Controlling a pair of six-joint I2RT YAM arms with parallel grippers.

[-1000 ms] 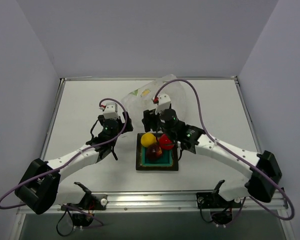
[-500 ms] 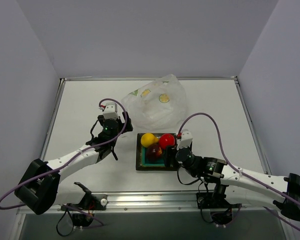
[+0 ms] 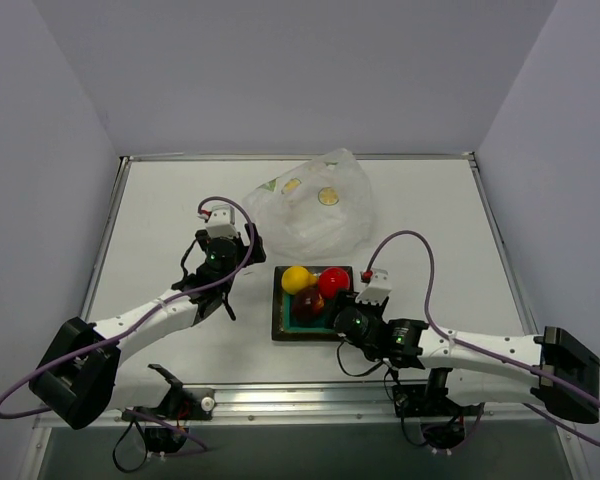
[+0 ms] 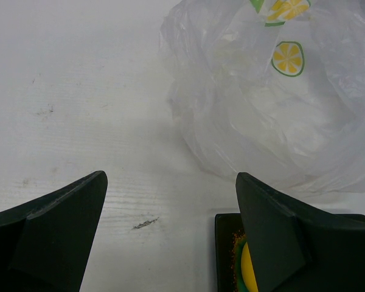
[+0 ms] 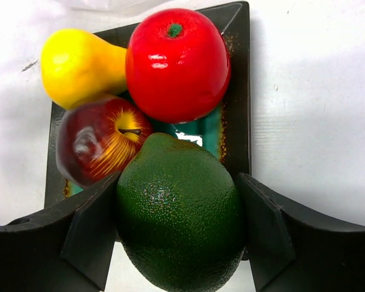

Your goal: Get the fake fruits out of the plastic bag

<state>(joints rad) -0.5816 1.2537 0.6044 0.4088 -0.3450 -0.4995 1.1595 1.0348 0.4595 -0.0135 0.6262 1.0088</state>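
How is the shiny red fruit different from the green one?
The red fruit is round and smooth; the green fruit is oval and bumpy. The red fruit lies free on the plate; the green fruit is gripped by the right end effector. The red fruit has a little green stem spot on top; the green fruit shows none. Both are toy fruits at the plate.

I see plastic bag (image 3: pixel 315 210) crumpled, translucent white, lemon prints, on desk (image 3: pixel 160 200) beyond teal plate (image 5: pixel 237 91) | yellow fruit (image 5: pixel 79 67), bright red fruit (image 5: pixel 177 64), dark red fruit (image 5: pixel 100 143) clustered touching on plate | green fruit (image 5: pixel 179 213), pebbled oval, between my right gripper (image 5: pixel 176 182) jaws at plate's near edge
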